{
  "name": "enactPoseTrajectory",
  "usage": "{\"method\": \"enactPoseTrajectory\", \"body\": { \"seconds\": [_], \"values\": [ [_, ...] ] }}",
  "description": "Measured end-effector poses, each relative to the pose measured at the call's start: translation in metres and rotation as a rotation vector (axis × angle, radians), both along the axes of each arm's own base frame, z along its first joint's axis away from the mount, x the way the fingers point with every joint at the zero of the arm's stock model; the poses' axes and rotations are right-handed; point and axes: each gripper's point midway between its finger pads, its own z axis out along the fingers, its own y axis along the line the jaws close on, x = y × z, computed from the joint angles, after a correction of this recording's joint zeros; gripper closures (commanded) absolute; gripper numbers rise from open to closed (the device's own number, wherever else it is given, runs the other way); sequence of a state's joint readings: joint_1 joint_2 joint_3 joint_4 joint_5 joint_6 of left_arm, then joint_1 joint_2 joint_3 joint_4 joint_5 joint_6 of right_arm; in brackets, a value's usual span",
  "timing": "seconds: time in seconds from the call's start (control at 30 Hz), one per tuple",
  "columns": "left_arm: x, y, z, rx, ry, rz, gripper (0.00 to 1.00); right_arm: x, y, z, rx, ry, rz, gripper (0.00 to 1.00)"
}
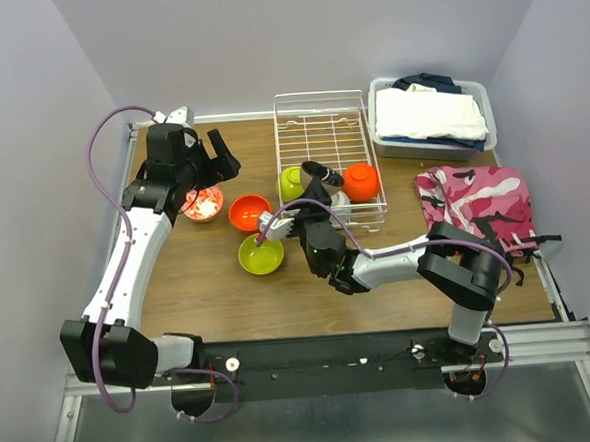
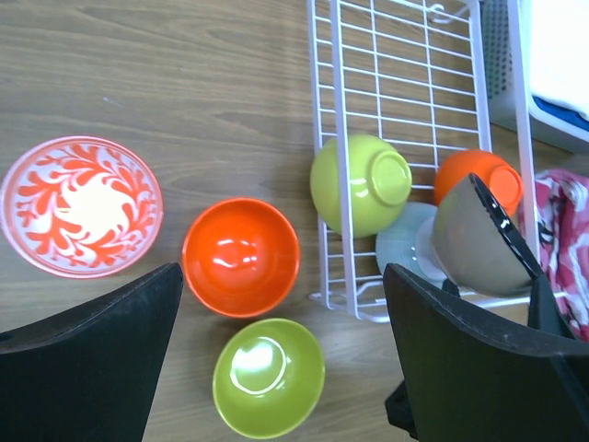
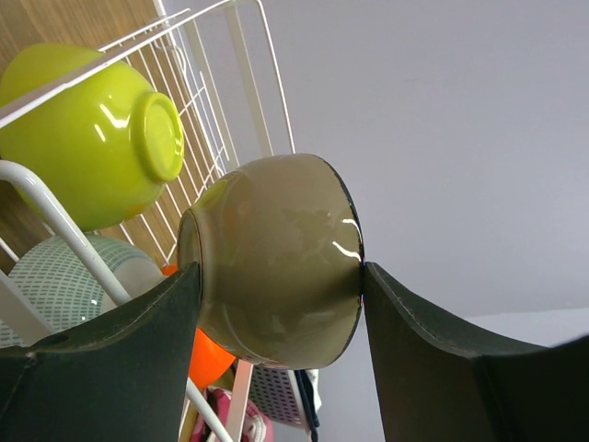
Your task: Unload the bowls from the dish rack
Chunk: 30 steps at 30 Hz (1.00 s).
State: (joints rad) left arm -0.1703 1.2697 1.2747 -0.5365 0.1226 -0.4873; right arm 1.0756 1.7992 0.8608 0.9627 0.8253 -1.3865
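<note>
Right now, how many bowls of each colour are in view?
orange bowls: 2
lime-green bowls: 2
pale blue bowl: 1
taupe bowl: 1
white-and-red bowl: 1
Total: 7

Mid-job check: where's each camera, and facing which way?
Top external: above and behind the arm bases, looking down on the brown wooden table; both arms show.
Left wrist: above the table, facing down on the white-and-red patterned bowl and the white wire dish rack; its two dark fingers frame the bottom.
Right wrist: low beside the rack, tilted up toward the wall; its fingers clamp the taupe glossy bowl.
Shared: both wrist views show that taupe bowl and the tipped lime-green bowl in the rack.
</note>
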Motion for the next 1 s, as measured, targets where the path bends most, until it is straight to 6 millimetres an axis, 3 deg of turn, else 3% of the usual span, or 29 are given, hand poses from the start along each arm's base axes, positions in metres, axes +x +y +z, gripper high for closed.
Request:
{"method": "enactPoseTrajectory", "body": {
  "seconds": [0.37,0.77,1.0],
  "values": [
    [-0.001,-0.05,-0.011,-0.087,0.119,-0.166,0.01,-0.012,0.006,-0.001,-0.022,-0.073,-0.012,0.8],
    [0.008,-0.102,-0.006,-0.116,0.177,-0.294,0.01,-0.025,0.017,-0.003,-0.052,-0.118,0.015,0.8],
    [0.015,-0.124,-0.025,-0.116,0.253,-0.316,0.04,-0.027,0.019,-0.004,-0.051,-0.124,0.019,0.8]
  ]
}}
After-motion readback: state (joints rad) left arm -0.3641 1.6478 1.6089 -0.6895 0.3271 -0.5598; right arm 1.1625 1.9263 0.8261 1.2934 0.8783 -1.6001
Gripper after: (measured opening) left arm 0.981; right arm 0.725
